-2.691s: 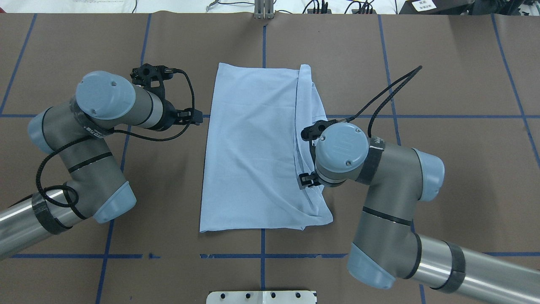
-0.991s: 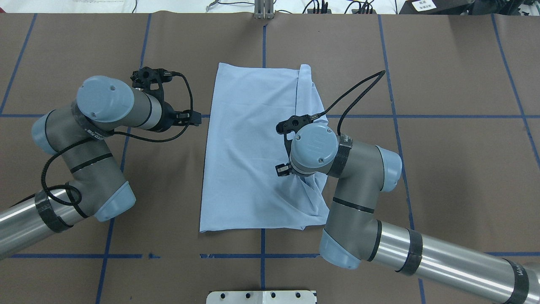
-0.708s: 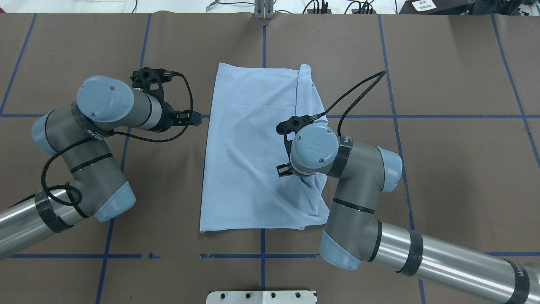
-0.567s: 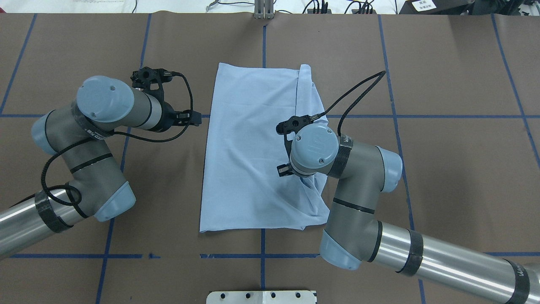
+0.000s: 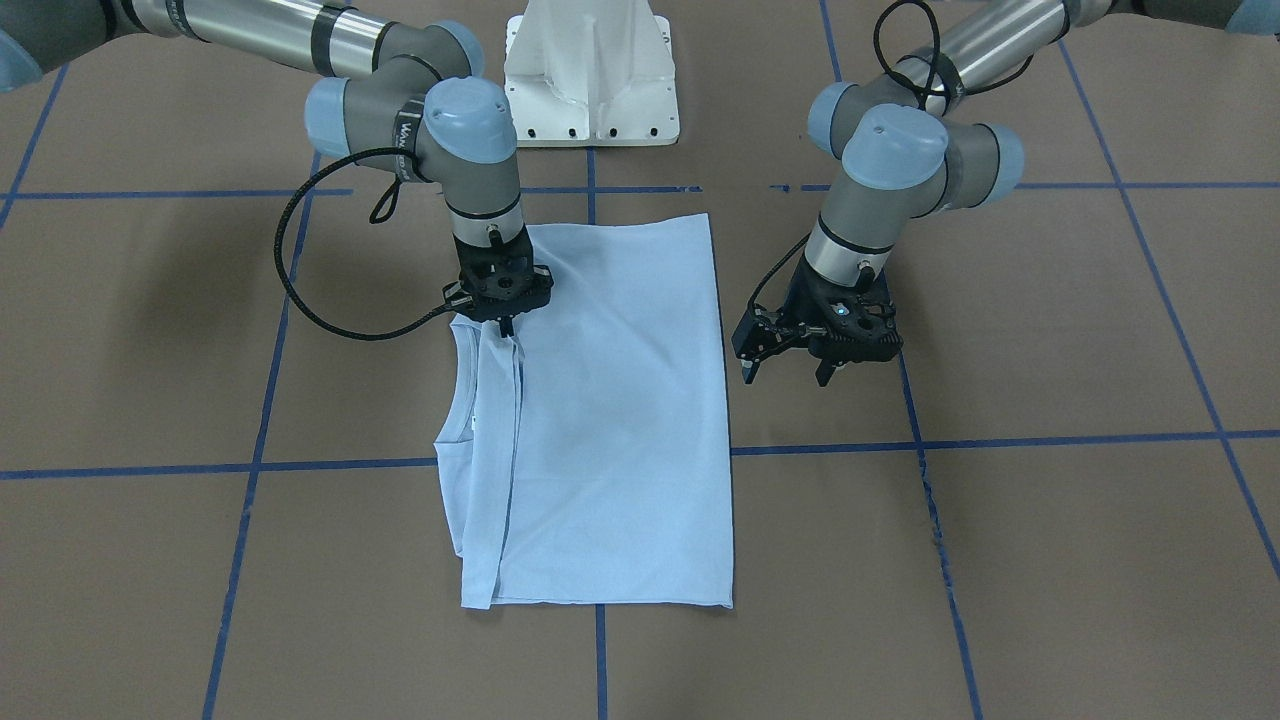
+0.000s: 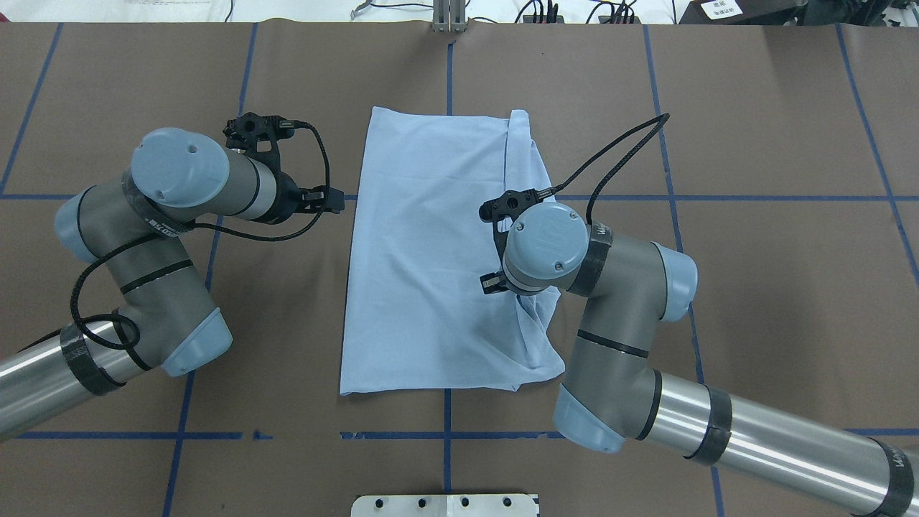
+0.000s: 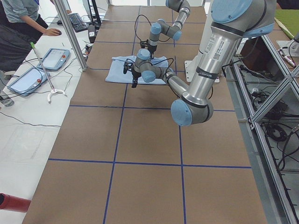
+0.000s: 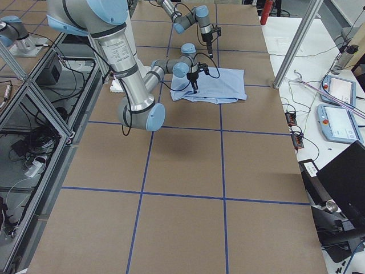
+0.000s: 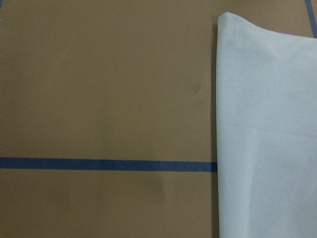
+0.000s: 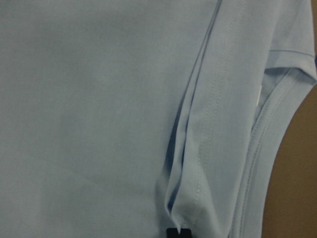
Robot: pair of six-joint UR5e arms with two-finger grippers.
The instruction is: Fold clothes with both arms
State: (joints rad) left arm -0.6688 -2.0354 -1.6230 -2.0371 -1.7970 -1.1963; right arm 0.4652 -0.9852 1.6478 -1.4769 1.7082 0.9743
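Note:
The light blue T-shirt (image 5: pixel 620 400) lies folded lengthwise in the middle of the table, and also shows in the overhead view (image 6: pixel 423 251). Its chest print is hidden. Its neck opening (image 5: pixel 452 425) is on my right side. My right gripper (image 5: pixel 503 326) points down at the shirt's folded edge and is shut on a pinched ridge of cloth, which the right wrist view (image 10: pixel 181 198) shows running to the fingertip. My left gripper (image 5: pixel 785 368) is open and empty, above the bare table just beside the shirt's other long edge (image 9: pixel 220 124).
The table is covered in brown paper with blue tape lines (image 6: pixel 446 434). The white pedestal base (image 5: pixel 590 70) stands at my edge of the table. An operator (image 7: pixel 18 23) and tablets (image 7: pixel 53 58) are beyond the table's far side.
My right gripper moved inward over the shirt's right-hand fold toward the middle, then shifted slightly back to the right. The left arm has hardly moved.

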